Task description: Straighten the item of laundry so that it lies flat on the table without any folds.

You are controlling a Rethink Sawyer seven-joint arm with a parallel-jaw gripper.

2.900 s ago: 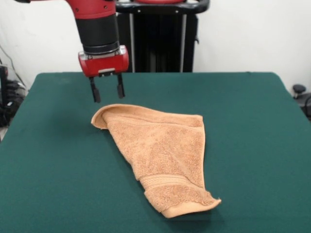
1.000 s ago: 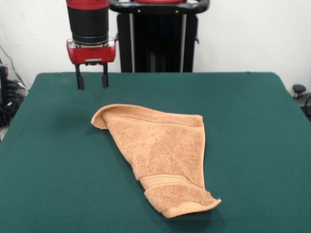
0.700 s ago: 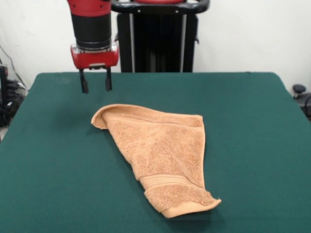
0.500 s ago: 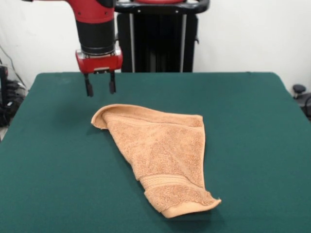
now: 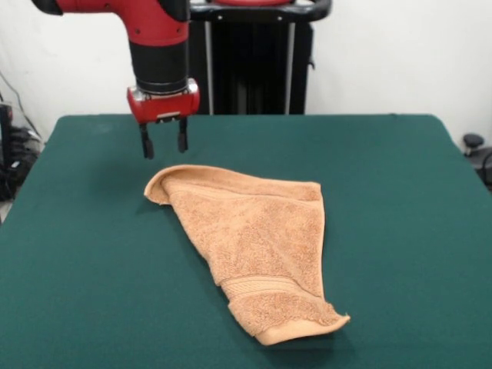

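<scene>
Desk (image 5: 92, 254): large rectangular top w/ dark green felt-like cloth, filling most of the front view, edges running out of frame at bottom and left. Surface looks even, matte, w/ a faint dark shadow on it under the arm. Room behind: plain white wall. At far left edge, dark cables and gear (image 5: 14, 150) beside the desk, too dim to tell apart. At top centre, black upright pedestal frame (image 5: 246, 58) w/ a rounded black bar across its top. At far right edge, a small dark round knob-like object (image 5: 473, 141) just past the desk corner; can't tell what it is.

Left to right on the desk: red and black robot arm (image 5: 157, 38) comes down at upper left; red wrist block w/ a black end effector (image 5: 163, 146) below it, two short dark fingers pointing down, parted fully open w/ nothing between them. It hangs above the desk, just behind the towel's left corner, not touching it.

Small orange-tan terry-cloth towel (image 5: 254, 238) lies centre, slightly right of the end effector, roughly triangular outline: wide edge toward the back, narrowing to the front. Left back corner is curled over w/ a rolled lip. Woven band (image 5: 265, 287) crosses near the front hemmed end; hem tip turns up at front right. Layers overlap, so not flat.

No brands, labels or readable writing visible.
</scene>
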